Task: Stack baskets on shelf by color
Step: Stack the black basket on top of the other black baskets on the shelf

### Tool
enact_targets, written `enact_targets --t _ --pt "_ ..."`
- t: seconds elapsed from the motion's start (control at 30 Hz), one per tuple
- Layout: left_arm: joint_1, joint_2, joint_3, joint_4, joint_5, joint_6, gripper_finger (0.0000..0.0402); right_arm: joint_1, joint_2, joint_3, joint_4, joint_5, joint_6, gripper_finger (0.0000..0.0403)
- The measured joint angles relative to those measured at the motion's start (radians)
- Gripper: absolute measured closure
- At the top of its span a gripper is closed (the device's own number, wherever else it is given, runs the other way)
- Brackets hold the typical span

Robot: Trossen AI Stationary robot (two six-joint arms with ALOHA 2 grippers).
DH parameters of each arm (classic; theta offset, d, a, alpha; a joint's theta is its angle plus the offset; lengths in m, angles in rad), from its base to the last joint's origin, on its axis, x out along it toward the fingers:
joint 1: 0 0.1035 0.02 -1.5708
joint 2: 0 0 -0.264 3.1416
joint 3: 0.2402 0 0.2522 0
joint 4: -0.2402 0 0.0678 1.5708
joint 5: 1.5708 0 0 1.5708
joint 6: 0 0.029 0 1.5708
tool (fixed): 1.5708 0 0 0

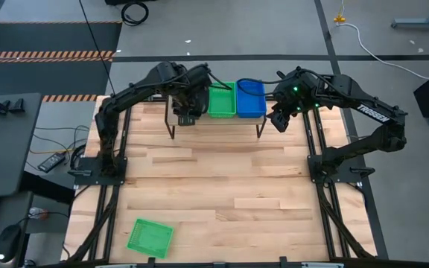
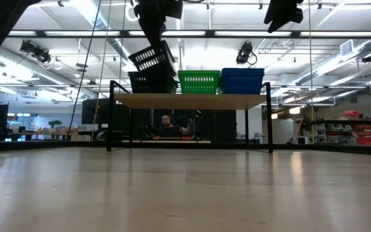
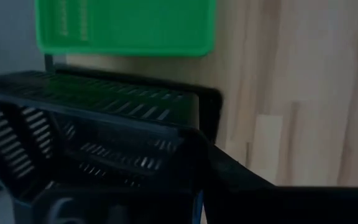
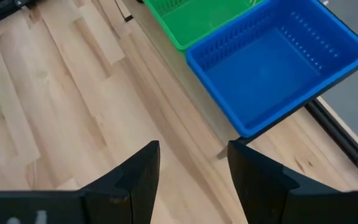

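The shelf [image 2: 189, 100] stands at the table's far middle. On it sit, side by side, a black basket [image 2: 148, 84], a green basket [image 2: 198, 81] and blue baskets [image 2: 241, 80]. My left gripper [image 1: 186, 112] is over the shelf's left end, shut on another black basket [image 2: 153, 58], which hangs tilted just above the black one on the shelf. My right gripper [image 4: 194, 168] hovers open above the table, beside the shelf's right end, with nothing between its fingers. One green basket [image 1: 150, 237] lies flat on the table at the near left. My left gripper holds the black basket by a wall near its upper rim [image 3: 166, 124], coming from above and pointing steeply down. The fingers themselves are hidden behind the basket. The basket hangs tilted below the gripper; whether its lower corner [image 2: 171, 72] touches the black basket beneath, I cannot tell.
The wide wooden tabletop [image 1: 222, 186] stretches between the shelf and the near edge. Black frame rails [image 1: 326, 201] run along both sides of it. Beyond the table, in the low view, a person [image 2: 166, 125] sits in the room behind the shelf.
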Motion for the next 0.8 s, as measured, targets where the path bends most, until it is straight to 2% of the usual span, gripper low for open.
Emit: enact_targets --t 0.13,0.3,0.8 --pt "0.012 0.006 0.0 -0.014 -0.002 -0.02 0.0384 0.0 0.0 0.0 -0.001 0.0 -0.018 0.0208" --pt "0.022 0.011 0.0 -0.014 0.049 -0.017 0.0389 0.0 0.0 0.0 -0.002 0.0 -0.033 0.0208" --pt "0.035 0.021 0.0 -0.006 0.072 0.007 0.0384 0.0 0.0 0.0 -0.008 -0.001 -0.062 0.0208"
